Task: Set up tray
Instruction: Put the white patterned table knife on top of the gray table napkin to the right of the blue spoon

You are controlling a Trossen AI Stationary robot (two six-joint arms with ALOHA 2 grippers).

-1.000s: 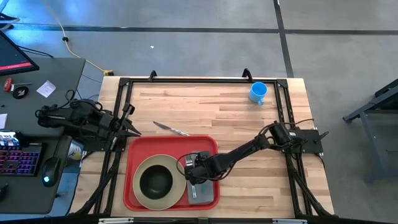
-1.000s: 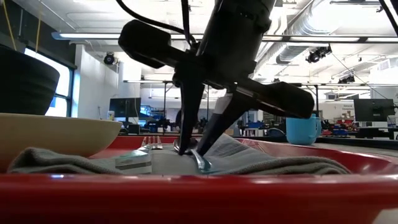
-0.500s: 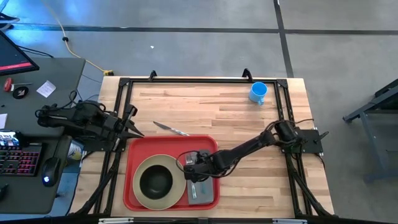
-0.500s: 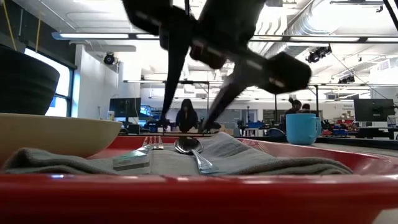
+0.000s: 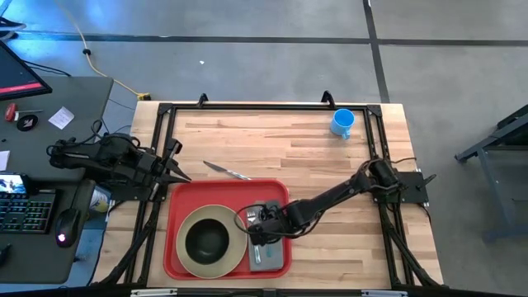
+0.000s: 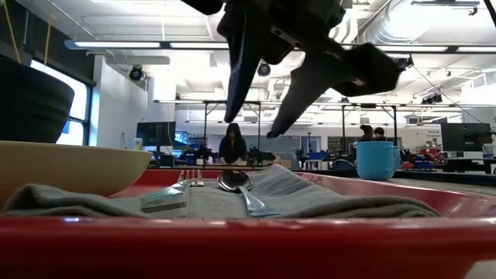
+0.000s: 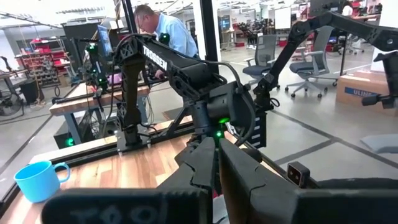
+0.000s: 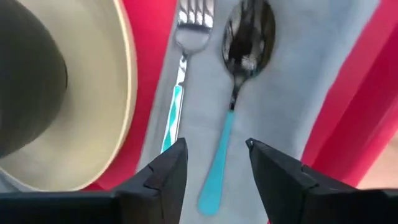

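Wooden tabletop [image 5: 280, 140] is seen from above w/ a black frame round it; the tray [image 5: 178, 196] lies at its near edge, and a workshop w/ a seated person far back fills the low view. On the tray a plate [image 5: 235, 249] w/ a dark bowl [image 5: 206, 239] is set, and beside it a grey napkin [image 8: 280, 74] carrying a fork [image 8: 186, 37] and a spoon [image 8: 239, 68], both w/ teal handles. The right gripper [image 5: 261, 229] is held above the napkin, jaws apart and empty; the spoon handle is seen just beyond the gap between the jaws, the fork handle just outside one finger, the plate rim further off on that same side. In the low view the fingers [image 6: 246, 54] hang clear of the cutlery, nothing touching. Judged step: pulling away after cutlery placement, probably w/ the knife [image 5: 226, 171] next, which lies on bare wood just past the tray's far rim, well apart from these jaws. A straight lift is advised first, so the napkin isn't snagged or the spoon nudged; sideways travel only once clear of the bowl. The knife is thin and flat, so a low, square approach across its handle would be needed. A blue cup [image 5: 342, 122] stands at the far side, also off the tray. The left gripper [image 5: 173, 171] waits near the tray's far left corner; whether its jaws are parted can't be told.
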